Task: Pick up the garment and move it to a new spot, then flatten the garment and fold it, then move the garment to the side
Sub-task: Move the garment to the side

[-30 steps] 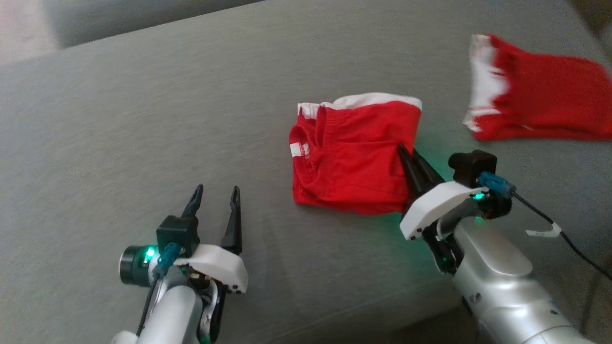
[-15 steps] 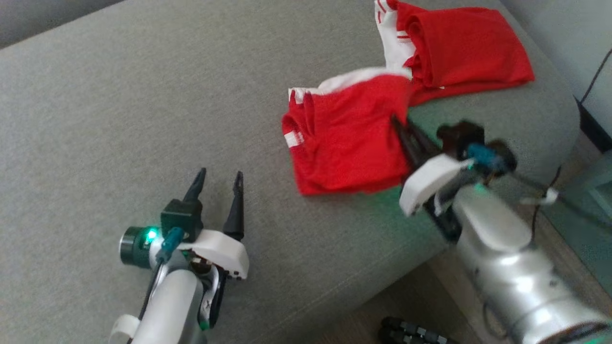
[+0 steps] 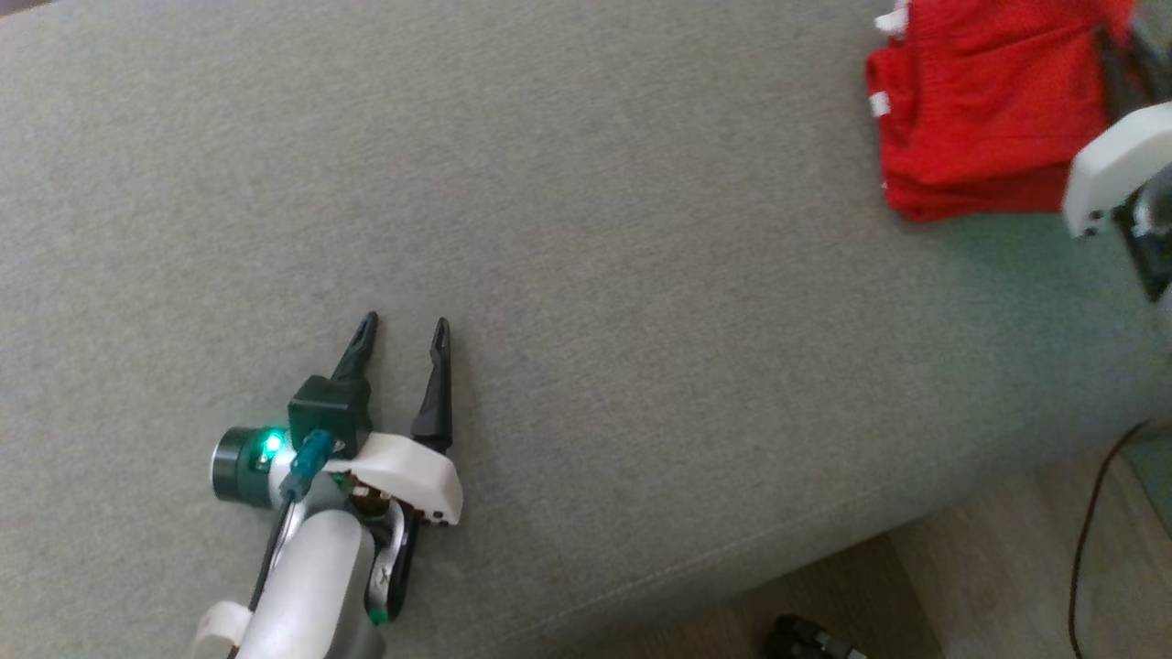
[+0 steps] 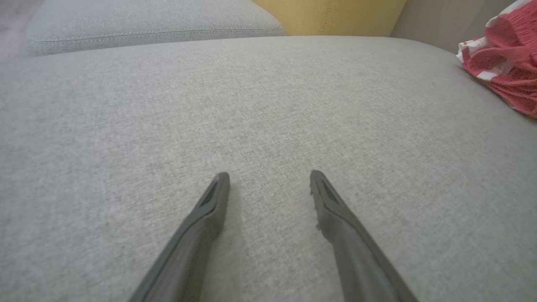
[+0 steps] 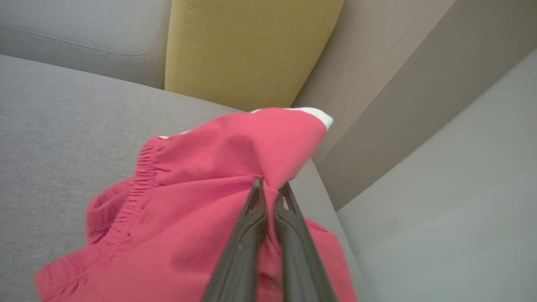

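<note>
Right wrist view: your right gripper point(image 5: 270, 186) is pinched shut on the folded red garment point(image 5: 188, 188), at two o'clock on the grey cushion point(image 3: 595, 229). Your left gripper point(image 3: 404, 322) lies spread, empty, at seven. You're likely moving it aside; next, lower and release.

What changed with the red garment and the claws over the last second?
The right claw, shut on the folded red garment, carried it farther right, away from the left claw; the head view shifted too. Unchanged: that grip, and the left claw open and empty over the grey cushion.
</note>
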{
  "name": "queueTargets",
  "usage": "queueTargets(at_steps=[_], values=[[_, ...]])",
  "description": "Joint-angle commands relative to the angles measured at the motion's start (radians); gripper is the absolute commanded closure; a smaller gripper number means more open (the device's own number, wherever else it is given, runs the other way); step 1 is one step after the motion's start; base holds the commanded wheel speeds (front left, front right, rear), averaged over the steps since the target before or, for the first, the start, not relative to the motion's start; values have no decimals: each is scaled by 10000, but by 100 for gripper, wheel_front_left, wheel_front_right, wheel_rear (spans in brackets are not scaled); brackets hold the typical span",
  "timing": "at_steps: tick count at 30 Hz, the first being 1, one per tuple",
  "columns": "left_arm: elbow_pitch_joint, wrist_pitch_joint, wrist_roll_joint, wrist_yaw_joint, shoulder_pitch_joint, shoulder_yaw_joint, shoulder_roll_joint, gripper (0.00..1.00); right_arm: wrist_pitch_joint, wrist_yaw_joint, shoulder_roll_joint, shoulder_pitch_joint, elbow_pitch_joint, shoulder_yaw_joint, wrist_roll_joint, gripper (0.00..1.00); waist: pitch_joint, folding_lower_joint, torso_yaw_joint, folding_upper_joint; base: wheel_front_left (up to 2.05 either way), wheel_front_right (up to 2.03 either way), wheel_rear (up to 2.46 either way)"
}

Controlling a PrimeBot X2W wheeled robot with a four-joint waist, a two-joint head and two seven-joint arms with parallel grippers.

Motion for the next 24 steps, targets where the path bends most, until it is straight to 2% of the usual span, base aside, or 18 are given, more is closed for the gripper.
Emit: queueTargets(at_steps=[1,2,3,4,10,14,19,24], values=[[-287,-51,50,-29,-129,303,58,0,-8,63,-194,-276,-185,-10,-100,100,65,0,105,0,0,0,0],[-298,-51,43,-36,-112,313,58,0,-29,63,-282,-326,-148,-156,-249,100,62,0,126,0,0,0,0],[-305,-51,39,-39,-100,317,58,0,-75,63,-321,-359,-131,-326,-357,21,53,0,137,0,0,0,0],[-305,-51,30,-33,-92,313,58,0,-107,63,-349,-379,-118,-479,-510,0,35,0,141,0,0,0,0],[-302,-51,-101,61,-176,263,58,0,-638,63,53,-281,-843,-1594,-1141,0,-138,0,165,0,0,0,0],[-348,-51,-155,213,-171,348,58,0,-731,63,1075,166,-1829,-2199,-1345,0,-359,0,366,0,0,0,0],[-472,-51,-254,514,-41,594,58,0,-739,63,2467,1356,-3595,-2303,-1161,0,-693,0,926,0,0,0,0],[-625,-51,-180,668,159,671,58,0,-741,63,3083,2962,-4551,-2143,-733,0,-1103,0,1772,0,0,0,0]])
